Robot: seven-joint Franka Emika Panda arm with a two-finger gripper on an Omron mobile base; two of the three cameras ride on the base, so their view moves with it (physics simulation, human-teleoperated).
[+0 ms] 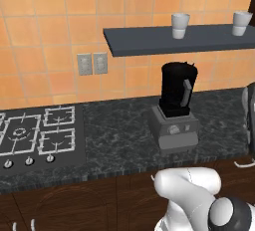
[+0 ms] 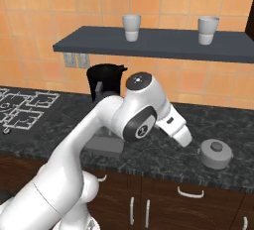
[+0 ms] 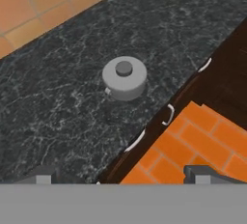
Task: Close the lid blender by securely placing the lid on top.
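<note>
The blender (image 1: pixel 175 95), a tall black jar with a grey side handle, stands on its boxy grey base (image 1: pixel 174 131) in the middle of the dark counter, its top uncovered. From the right base camera my own arm partly hides the blender (image 2: pixel 104 83). The lid (image 2: pixel 216 153), a low light grey round cap with a knob on top, lies on the counter well to the right of the blender. In the hand view the lid (image 3: pixel 124 77) is ahead of my gripper (image 3: pixel 120 175) and apart from it. My fingertips (image 3: pixel 42 175) stand wide apart and hold nothing.
A dark wall shelf (image 1: pixel 164 40) carries two white cups (image 1: pixel 180 25) above the blender. A gas hob (image 1: pixel 35 134) takes up the counter's left. The counter's front edge and cabinet handles (image 3: pixel 168 116) run close to the lid, with orange floor (image 3: pixel 193 146) below.
</note>
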